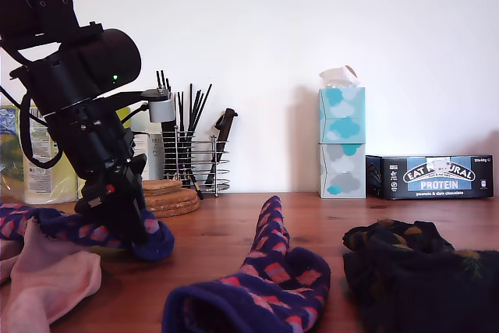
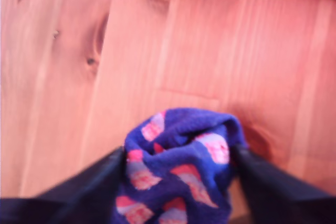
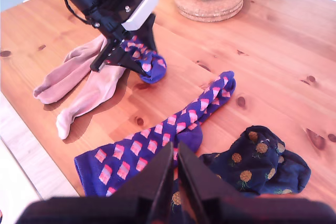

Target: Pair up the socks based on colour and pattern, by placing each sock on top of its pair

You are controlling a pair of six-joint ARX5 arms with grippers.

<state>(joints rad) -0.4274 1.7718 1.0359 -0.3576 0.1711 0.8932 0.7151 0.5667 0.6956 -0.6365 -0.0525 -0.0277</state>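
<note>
I see a knotty, warm-toned wooden table [image 1: 234, 228] set against a plain white wall [image 1: 273, 29] in soft, even light. Along the wall stand a wire utensil holder [image 1: 195, 160], stacked cork coasters [image 1: 168, 197], two tissue boxes [image 1: 341, 143] and a protein-bar box [image 1: 437, 176].

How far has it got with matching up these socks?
Not done yet: the two pink socks lie together and the dark dotted socks sit bunched. In hand: my first tool grips one navy diamond sock. Left: laying it on its partner stretched across the table. My second tool hovers, closed, holding nothing.
</note>
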